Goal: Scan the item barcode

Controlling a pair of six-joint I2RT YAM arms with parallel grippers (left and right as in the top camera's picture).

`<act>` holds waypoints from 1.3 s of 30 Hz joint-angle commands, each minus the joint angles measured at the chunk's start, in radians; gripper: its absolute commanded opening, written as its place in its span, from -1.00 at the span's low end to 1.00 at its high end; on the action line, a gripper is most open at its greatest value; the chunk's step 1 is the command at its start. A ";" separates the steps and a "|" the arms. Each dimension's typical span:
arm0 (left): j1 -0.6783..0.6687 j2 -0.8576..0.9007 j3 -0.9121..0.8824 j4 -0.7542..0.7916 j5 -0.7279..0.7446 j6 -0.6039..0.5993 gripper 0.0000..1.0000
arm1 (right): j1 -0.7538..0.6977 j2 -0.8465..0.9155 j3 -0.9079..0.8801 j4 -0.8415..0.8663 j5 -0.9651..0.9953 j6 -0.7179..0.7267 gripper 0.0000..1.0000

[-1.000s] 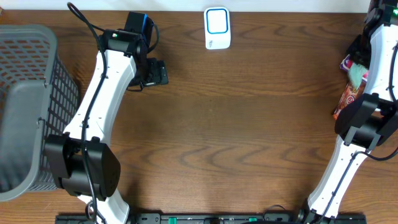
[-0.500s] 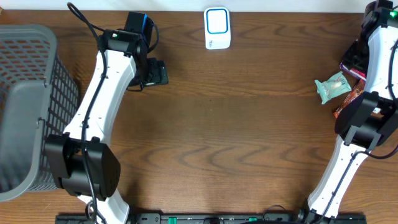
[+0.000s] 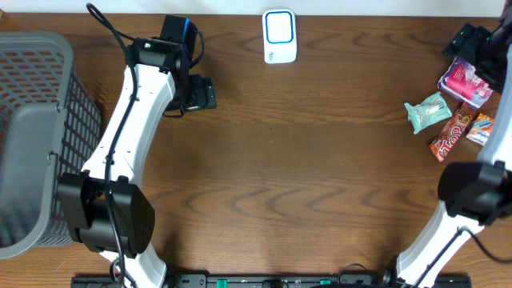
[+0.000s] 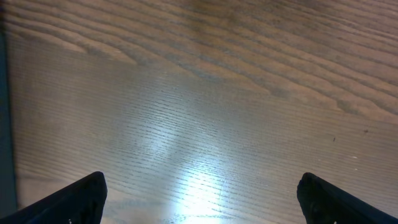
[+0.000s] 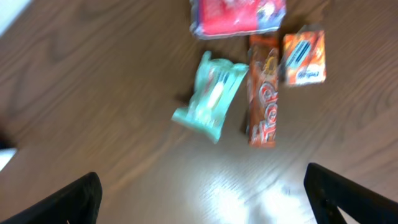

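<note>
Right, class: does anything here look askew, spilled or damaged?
Nothing looks spilled or damaged. The green packet at the right of the table lies tilted, as do the pink pack, the orange bar and the small orange box.

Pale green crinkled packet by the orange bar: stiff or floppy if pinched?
The pale green crinkled packet looks like thin film with flared sealed ends, so it will probably flex and crumple. It lies flat, so rolling is unlikely. Likely light; it may slide on the smooth wooden table when nudged.
</note>
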 commanded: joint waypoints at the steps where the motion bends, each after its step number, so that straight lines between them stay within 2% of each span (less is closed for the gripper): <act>1: 0.005 0.007 -0.003 -0.003 -0.008 -0.002 0.96 | 0.047 -0.081 0.014 -0.065 -0.074 -0.068 0.98; 9: 0.005 0.007 -0.003 -0.003 -0.009 -0.002 0.96 | 0.199 -0.223 0.012 -0.108 -0.060 -0.092 0.99; 13: 0.005 0.007 -0.003 -0.003 -0.008 -0.002 0.95 | 0.288 -0.288 0.004 -0.124 0.005 -0.111 0.99; 19: 0.005 0.007 -0.003 -0.003 -0.009 -0.002 0.96 | 0.399 -0.402 -0.107 -0.118 0.106 -0.111 0.98; 26: 0.005 0.007 -0.003 -0.003 -0.009 -0.002 0.96 | 0.407 -0.585 -0.470 0.011 0.130 -0.129 0.99; 35: 0.005 0.007 -0.003 -0.003 -0.009 -0.002 0.96 | 0.413 -0.995 -1.052 0.445 -0.121 -0.265 0.99; 39: 0.005 0.007 -0.003 -0.003 -0.008 -0.002 0.96 | 0.413 -1.176 -1.268 0.566 -0.126 -0.259 0.99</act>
